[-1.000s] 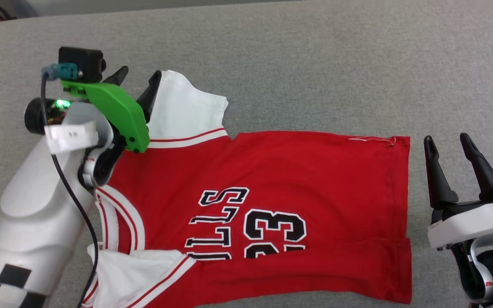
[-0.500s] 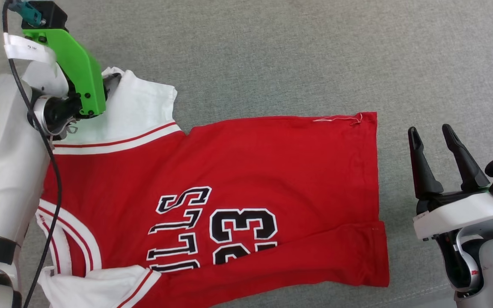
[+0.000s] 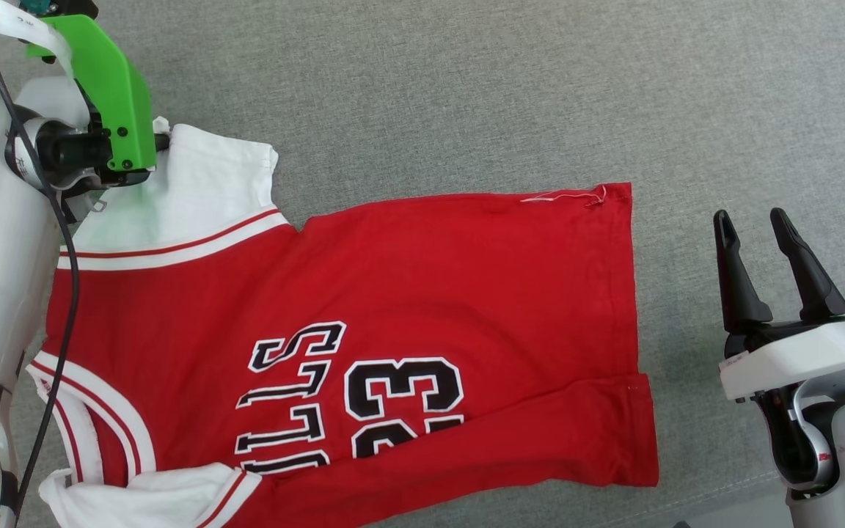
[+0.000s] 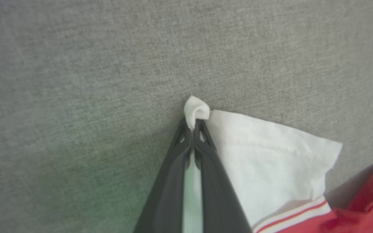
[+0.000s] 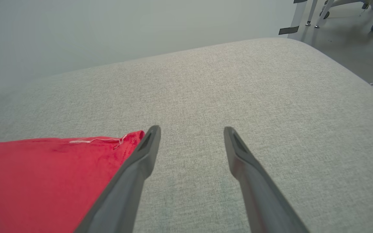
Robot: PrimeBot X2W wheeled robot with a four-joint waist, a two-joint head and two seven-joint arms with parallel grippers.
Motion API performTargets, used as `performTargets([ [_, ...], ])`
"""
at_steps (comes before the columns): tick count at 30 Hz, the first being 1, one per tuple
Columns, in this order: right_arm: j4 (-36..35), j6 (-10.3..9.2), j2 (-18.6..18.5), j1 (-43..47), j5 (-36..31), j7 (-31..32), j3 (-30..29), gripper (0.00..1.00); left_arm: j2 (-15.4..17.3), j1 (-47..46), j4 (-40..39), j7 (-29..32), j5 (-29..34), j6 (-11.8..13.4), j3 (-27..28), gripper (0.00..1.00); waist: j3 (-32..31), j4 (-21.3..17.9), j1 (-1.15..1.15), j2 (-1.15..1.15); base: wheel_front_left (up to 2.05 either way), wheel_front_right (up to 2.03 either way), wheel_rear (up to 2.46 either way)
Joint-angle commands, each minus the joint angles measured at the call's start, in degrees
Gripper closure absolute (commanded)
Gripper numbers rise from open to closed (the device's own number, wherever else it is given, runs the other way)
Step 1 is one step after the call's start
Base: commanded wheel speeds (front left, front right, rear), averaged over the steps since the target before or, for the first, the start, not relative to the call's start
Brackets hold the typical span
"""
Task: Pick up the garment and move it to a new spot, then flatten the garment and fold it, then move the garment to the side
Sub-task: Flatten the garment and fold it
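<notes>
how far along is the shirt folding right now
Looks done: the garment lies spread mostly flat on the grey surface. In hand: the left gripper is shut on a white sleeve corner. Left: the rest of the folding and the move aside; the right gripper stands open beside the hem.

text: "lls" and "23" | on: garment (image 3: 422, 293), red front | style: black, white-outlined, sideways in head view
</notes>
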Motion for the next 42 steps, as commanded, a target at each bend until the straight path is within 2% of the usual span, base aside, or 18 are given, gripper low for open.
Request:
performTargets([
  [1,0.25,0.02,-0.41,-1.29,1.11,0.17,0.08,0.00,-2.11,6.00,1.74,0.22,-0.48,0.28,-1.84,1.00,-0.11,0.20,0.01,-0.01,0.00,0.00,0.00],
  [5,1.68,0.02,-2.18,-2.67,4.47,2.09,0.57,0.00,-1.99,5.64,0.90,-2.61,-0.12,0.80,-1.34,1.00,-1.25,0.85,0.01,-0.01,0.00,0.00,0.00],
  [9,4.82,0.02,-5.54,-4.65,8.30,5.77,1.72,0.00,-1.53,4.77,-0.21,-5.46,0.58,1.16,-0.98,1.00,-2.90,1.88,0.01,-0.01,0.00,0.00,0.00],
  [18,9.43,0.02,-14.66,-9.94,17.12,20.95,8.60,0.00,-1.71,4.00,-5.06,-11.71,-0.06,-0.28,0.71,1.00,-5.54,5.63,0.01,-0.01,0.00,0.00,0.00],
  [24,9.94,0.02,-18.69,-14.32,19.85,29.95,13.58,0.00,-2.37,4.20,-9.13,-13.27,-0.29,-0.75,0.65,1.00,-5.11,8.82,0.01,-0.01,0.00,0.00,0.00],
  [33,15.98,0.02,-20.93,-22.01,20.10,40.42,22.44,0.00,-3.78,4.46,-13.83,-14.71,-0.41,-1.05,0.07,1.00,-3.23,12.56,0.01,-0.01,0.00,0.00,0.00],
  [38,20.81,0.02,-20.22,-22.48,21.90,47.07,25.97,0.00,-3.88,5.50,-14.92,-15.23,-0.80,-1.58,-0.27,1.00,-3.38,13.38,0.01,-0.01,0.00,0.00,0.00],
  [39,21.60,0.02,-20.01,-22.45,22.49,48.08,26.15,0.53,-3.79,5.63,-15.05,-15.35,-0.88,-1.65,-0.25,1.00,-3.39,13.51,0.01,-0.01,0.00,0.00,0.00],
  [40,22.12,0.02,-19.95,-22.48,22.77,48.83,26.35,0.69,-3.70,5.72,-15.14,-15.51,-0.91,-1.70,-0.23,1.00,-3.41,13.59,0.01,-0.01,0.00,0.00,0.00],
  [41,22.48,0.02,-19.99,-22.65,22.92,49.32,26.58,1.00,-3.59,5.81,-15.26,-15.84,-0.92,-1.76,-0.16,1.00,-3.42,13.67,0.01,-0.01,0.00,0.00,0.00],
  [42,22.73,0.02,-19.95,-22.77,23.23,49.45,26.53,1.00,-3.53,5.89,-15.32,-16.11,-0.92,-1.81,-0.12,1.00,-3.45,13.75,0.01,-0.01,0.00,0.00,0.00],
])
